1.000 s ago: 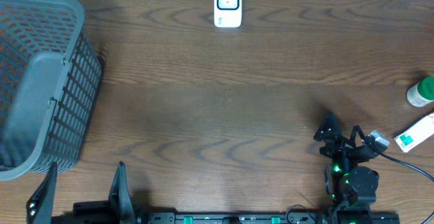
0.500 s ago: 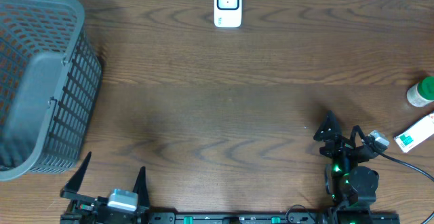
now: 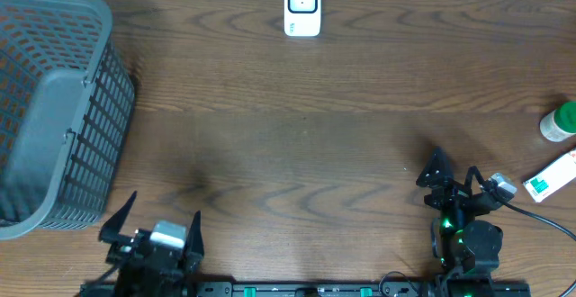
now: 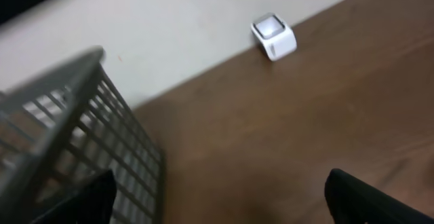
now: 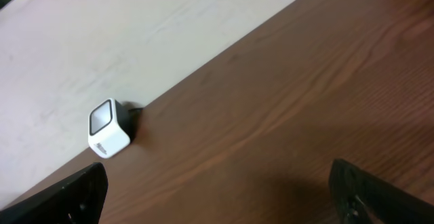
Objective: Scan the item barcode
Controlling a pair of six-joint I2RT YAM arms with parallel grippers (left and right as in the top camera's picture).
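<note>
The left gripper [image 3: 165, 209] has crept further into view, jaws wide and empty. The right gripper [image 3: 455, 173] hasn't budged, likewise gaping empty. The white box [image 3: 551, 178] lies at the right edge of the table [image 3: 297, 135].

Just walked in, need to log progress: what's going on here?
Nothing is being handled yet. Both the left gripper and right gripper hang open and empty at the near edge of the table. The bottle and box sit untouched at the right edge, the scanner stands at the far edge, and a basket sits on the left.
</note>
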